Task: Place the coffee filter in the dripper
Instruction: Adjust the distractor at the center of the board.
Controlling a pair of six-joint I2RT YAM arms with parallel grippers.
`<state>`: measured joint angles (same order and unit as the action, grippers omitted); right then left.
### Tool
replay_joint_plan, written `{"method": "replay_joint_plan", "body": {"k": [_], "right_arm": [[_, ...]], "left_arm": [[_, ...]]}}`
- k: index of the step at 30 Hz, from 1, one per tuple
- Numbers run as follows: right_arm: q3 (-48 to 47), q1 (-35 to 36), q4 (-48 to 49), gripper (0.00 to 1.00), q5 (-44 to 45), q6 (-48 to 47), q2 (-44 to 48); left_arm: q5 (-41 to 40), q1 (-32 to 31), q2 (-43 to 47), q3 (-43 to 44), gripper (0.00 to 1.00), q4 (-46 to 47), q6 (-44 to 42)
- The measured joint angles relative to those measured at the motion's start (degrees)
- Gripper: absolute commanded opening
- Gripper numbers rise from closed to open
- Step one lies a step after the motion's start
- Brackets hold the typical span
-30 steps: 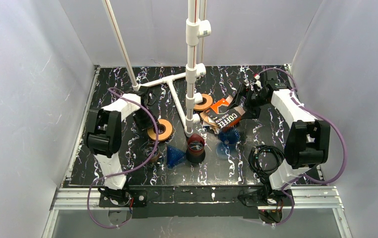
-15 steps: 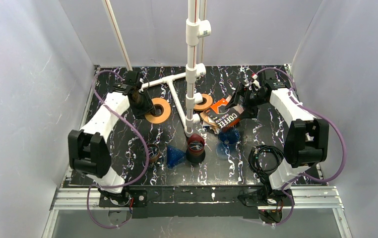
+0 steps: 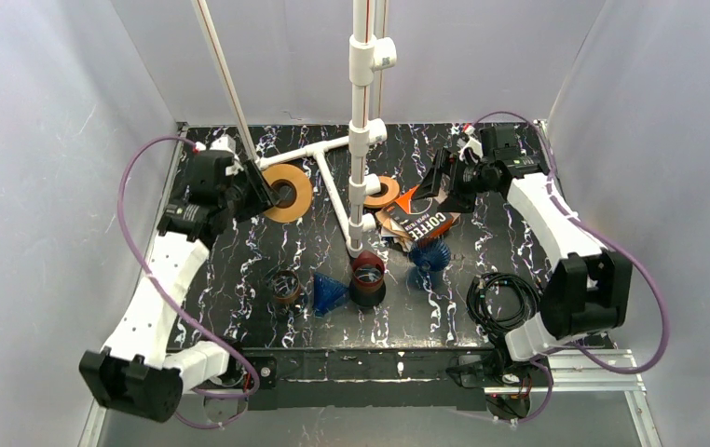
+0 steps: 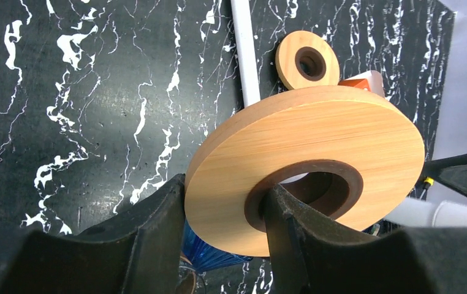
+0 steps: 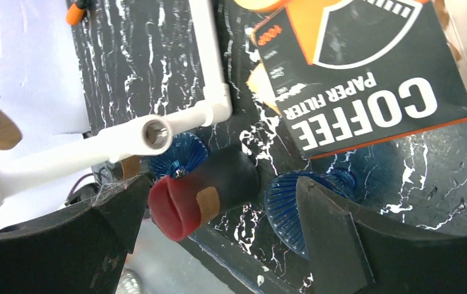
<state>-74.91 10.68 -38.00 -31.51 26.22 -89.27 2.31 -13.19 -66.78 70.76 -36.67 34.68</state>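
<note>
Coffee filter box (image 5: pixel 366 79), black-orange (white "COFFEE" lettering), beside blue dripper (image 5: pixel 286 211)

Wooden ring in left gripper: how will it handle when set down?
The wooden ring looks solid, so probably rigid. The left gripper pinches just one side of its band, so it may pivot. Round: released on edge, it could roll.

Black, white-veined marble tabletop (image 3: pixel 267 244) boxed in by plain pale grey walls (image 3: pixel 44 140)
</note>
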Motion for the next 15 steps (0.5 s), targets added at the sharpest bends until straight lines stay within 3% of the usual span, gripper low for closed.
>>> {"method": "replay_joint_plan", "body": {"k": [6, 15], "right_arm": [[0.0, 3.8, 0.9, 0.98, 1.1, -2.9, 8.7], [-1.0, 12.9, 0.8, 0.98, 4.4, -7.2, 15.6]], "left_arm": [[1.9, 0.0, 10.9, -9.0, 0.26, 5.4, -0.5], [9.1, 0.0, 15.1, -11.6, 0.23, 7.5, 0.0]]}}
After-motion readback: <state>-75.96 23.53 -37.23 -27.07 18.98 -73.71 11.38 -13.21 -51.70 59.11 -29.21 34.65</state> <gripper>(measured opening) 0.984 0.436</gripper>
